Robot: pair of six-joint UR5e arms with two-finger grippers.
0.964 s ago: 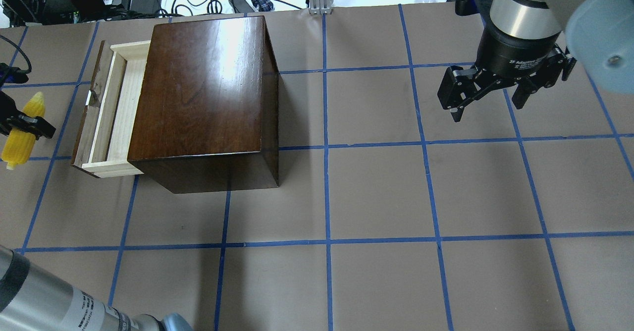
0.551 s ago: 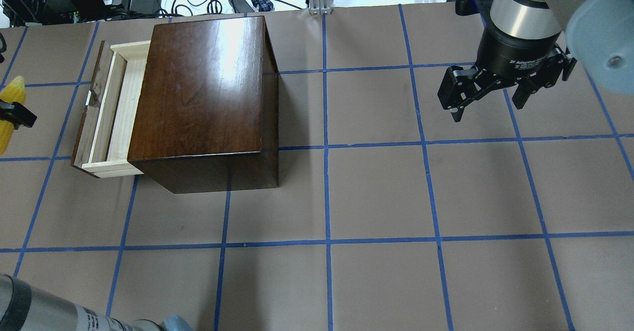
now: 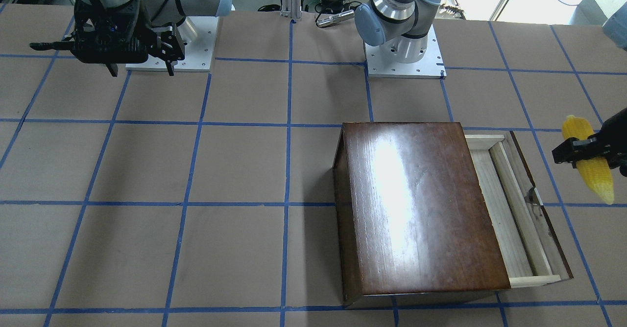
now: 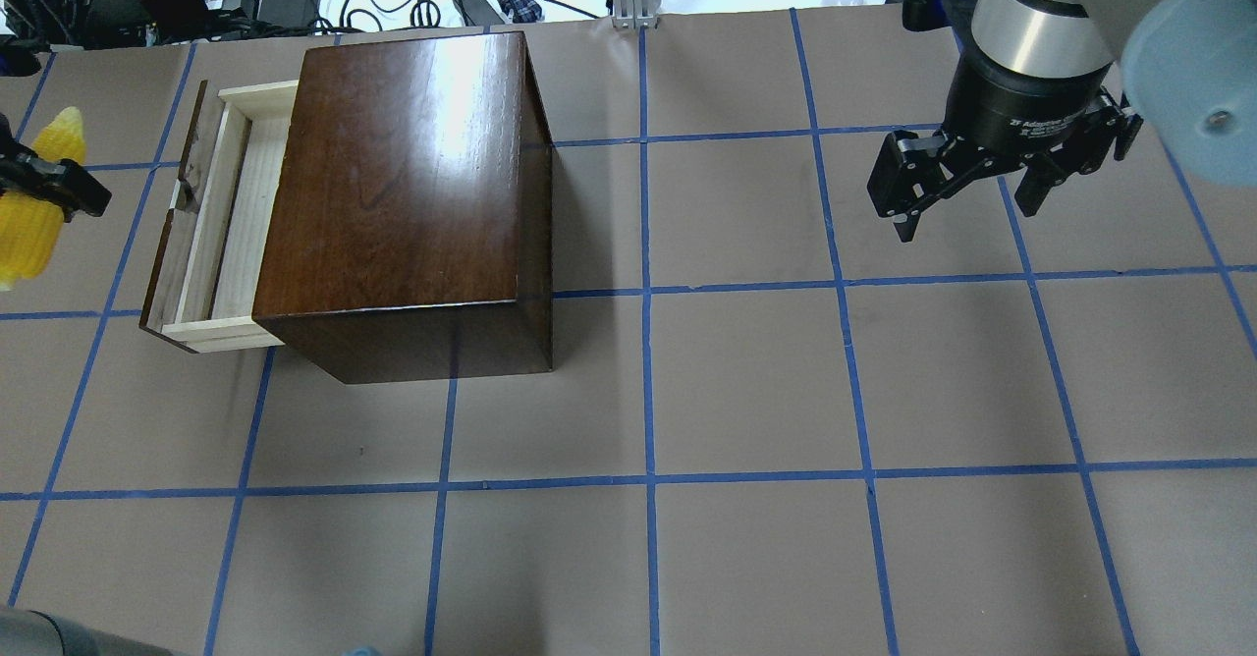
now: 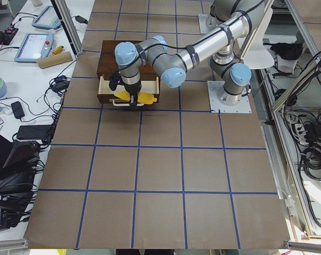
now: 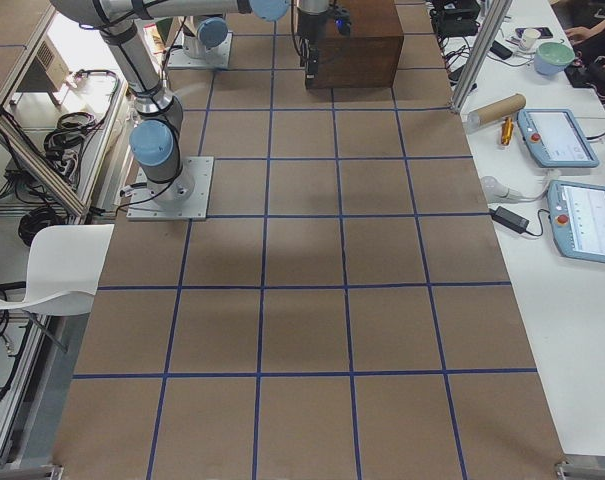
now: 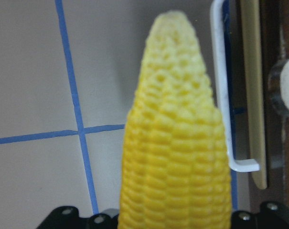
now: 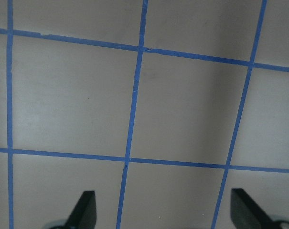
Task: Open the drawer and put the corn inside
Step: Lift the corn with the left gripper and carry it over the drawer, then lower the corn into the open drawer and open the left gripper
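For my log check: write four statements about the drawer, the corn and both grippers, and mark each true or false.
1. The drawer is pulled out of the box. True.
2. The corn lies in the drawer. False: the left gripper holds it outside the drawer, beyond the front panel.
3. The right gripper is open and empty. True.
4. The right gripper hangs over the box. False: it is over the table, well away from the box.

Robot lab: taped table point(image 4: 746, 381), teach pendants point(image 6: 557, 137)
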